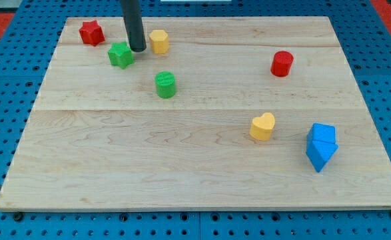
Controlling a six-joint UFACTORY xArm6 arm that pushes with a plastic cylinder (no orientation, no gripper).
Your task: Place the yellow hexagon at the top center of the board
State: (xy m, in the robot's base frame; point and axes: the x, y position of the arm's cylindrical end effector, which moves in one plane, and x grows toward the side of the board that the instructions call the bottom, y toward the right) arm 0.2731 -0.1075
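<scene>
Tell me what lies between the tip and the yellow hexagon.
Nothing: in the camera view my tip sits just left of the yellow hexagon, with only bare board between.

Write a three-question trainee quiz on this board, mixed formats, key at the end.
1. True or false: my tip sits between the green star and the yellow hexagon.
2. Which block lies nearest the view's right edge? A) red cylinder B) yellow heart C) blue blocks
3. Fill in: the block in the board's top left corner is the red ____.

Key: 1 true; 2 C; 3 star. The green cylinder goes unused.
</scene>
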